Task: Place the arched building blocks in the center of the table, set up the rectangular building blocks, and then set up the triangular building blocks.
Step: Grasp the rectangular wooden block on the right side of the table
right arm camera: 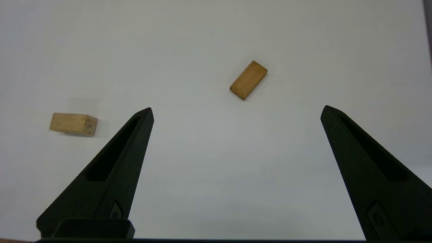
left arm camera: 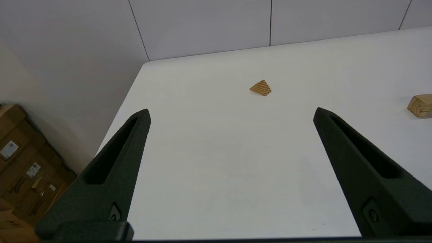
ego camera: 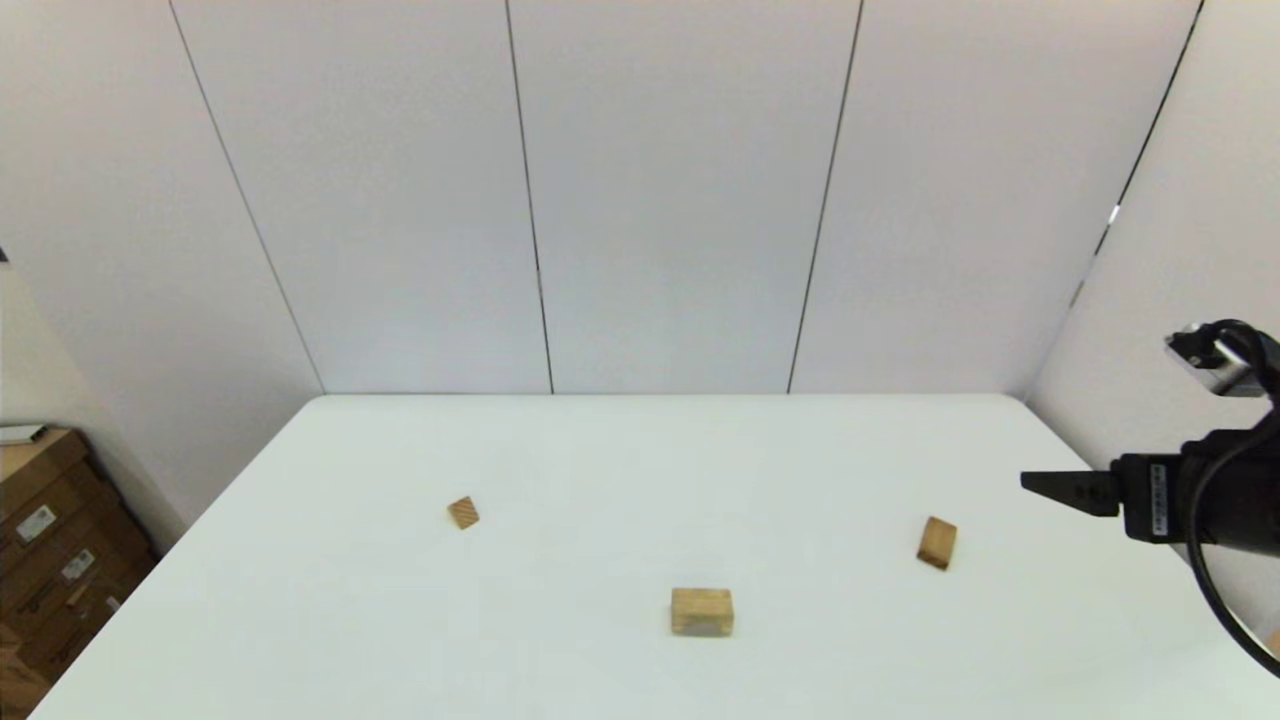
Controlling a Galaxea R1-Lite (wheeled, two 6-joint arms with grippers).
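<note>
Lying apart on the white desk [ego camera: 620,470], three wooden blocks are recorded. The arched block [ego camera: 701,611], pale tan and the largest, is found near the front edge at about mid-width; its curved cut-out cannot be made out. The rectangular block [ego camera: 936,542], a darker honey-brown slab, is seen lying flat to the right of it, well apart, and turned at an angle in the right wrist view. The triangular block [ego camera: 463,512], a small wedge with striped grain, is placed well to the left and somewhat farther back.

The right gripper [ego camera: 1040,484] is held above the desk's right edge, pointing inward, near the rectangular block but clear of it; its fingers [right arm camera: 111,168] are spread wide with nothing between them. The left gripper [left arm camera: 231,113] is not seen from the head camera; in its own wrist view its fingers [left arm camera: 114,168] are likewise spread and empty, aimed toward the triangular block. Cardboard boxes [ego camera: 50,560] are noted off the left side.
</note>
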